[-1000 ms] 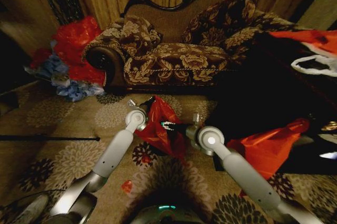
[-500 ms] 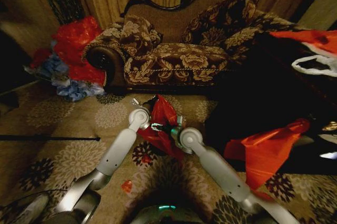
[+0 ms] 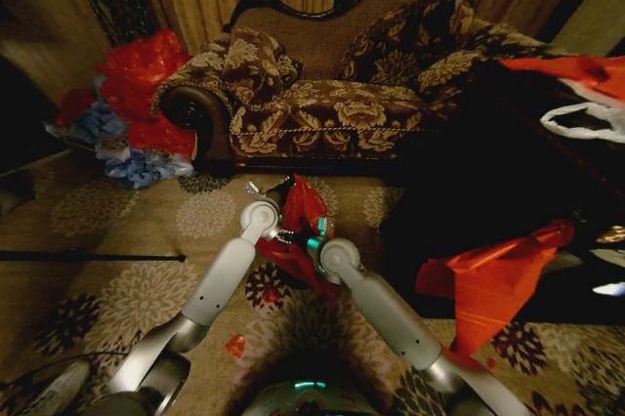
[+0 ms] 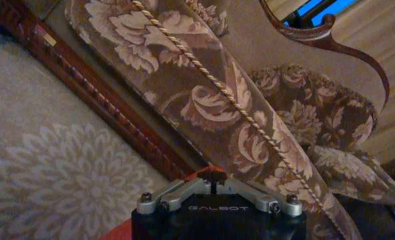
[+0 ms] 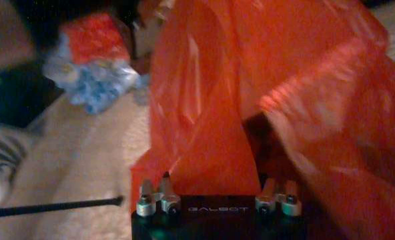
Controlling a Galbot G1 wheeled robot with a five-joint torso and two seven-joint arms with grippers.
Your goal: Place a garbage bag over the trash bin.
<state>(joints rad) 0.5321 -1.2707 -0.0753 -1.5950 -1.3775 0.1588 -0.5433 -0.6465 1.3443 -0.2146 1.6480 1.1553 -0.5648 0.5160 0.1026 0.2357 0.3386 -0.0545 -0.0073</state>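
Looking near to far: right by the robot's base the flowered carpet (image 3: 107,299) was mostly free, with one little red scrap (image 3: 234,345) lying between the two arms. The near left had the most open floor, edged only by a thin black rod (image 3: 93,257) lying flat and pointing right. The right side was a lot tighter. A larger orange-red bag (image 3: 498,279) sat just right of the right arm, against a dark bulky mass I couldn't identify.

The garbage bag (image 3: 303,209) hung in the middle, above the carpet, squeezed between both wrists. Its long axis ran roughly up and down, far end up by the left wrist, loose tail drooping near and just left of the right wrist. Which end was the mouth I couldn't tell.

The left gripper (image 4: 214,176) was at the bag's far top end, fingers pressed together on a small pinch of red film, aimed at the sofa's front. The right gripper (image 5: 214,192) was lower and nearer, pointing left into the bag, fingers spread apart with a sheet of red plastic lying across the gap.

Just beyond the bag was the sofa (image 3: 332,113) with its corded front edge, so not much room farther out. Far left, beside the sofa's arm, sat the heap of red and blue bags (image 3: 132,113). Far right, a white bag handle (image 3: 586,121) lay on the dark pile.
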